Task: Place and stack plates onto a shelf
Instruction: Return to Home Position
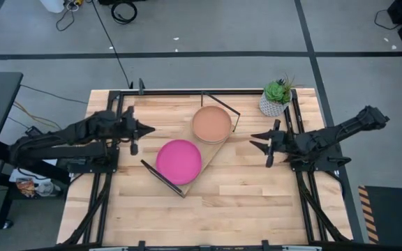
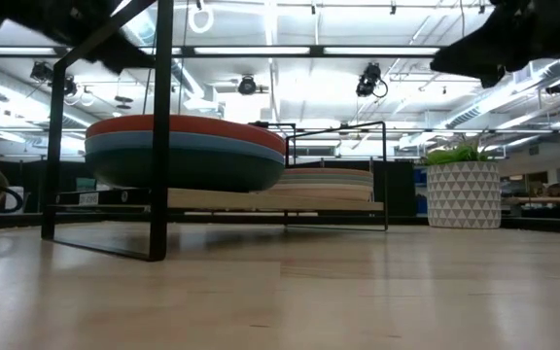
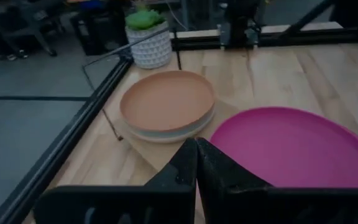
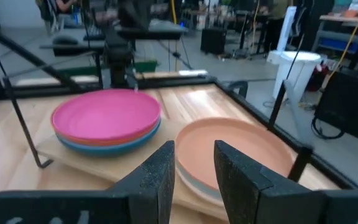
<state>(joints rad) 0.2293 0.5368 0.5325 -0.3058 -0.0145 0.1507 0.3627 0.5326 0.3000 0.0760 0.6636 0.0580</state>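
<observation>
The shelf (image 1: 213, 149), a pale board with black wire end frames, lies slantwise at the table's middle. Two stacks of plates rest on it. One is topped by the pink plate (image 1: 179, 160) (image 3: 291, 146) (image 4: 106, 114), with orange and blue rims showing under it. The other is topped by the tan plate (image 1: 211, 123) (image 3: 166, 101) (image 4: 235, 148), over paler plates. My left gripper (image 1: 151, 129) (image 3: 196, 142) is shut and hovers left of the stacks, touching nothing. My right gripper (image 1: 253, 139) (image 4: 194, 149) is open and hovers right of them.
A potted plant in a white patterned pot (image 1: 276, 99) (image 2: 463, 192) stands near the table's far right corner. Black rails run along the table's left and right edges. Bare plank tabletop (image 1: 257, 202) lies on the near side of the shelf.
</observation>
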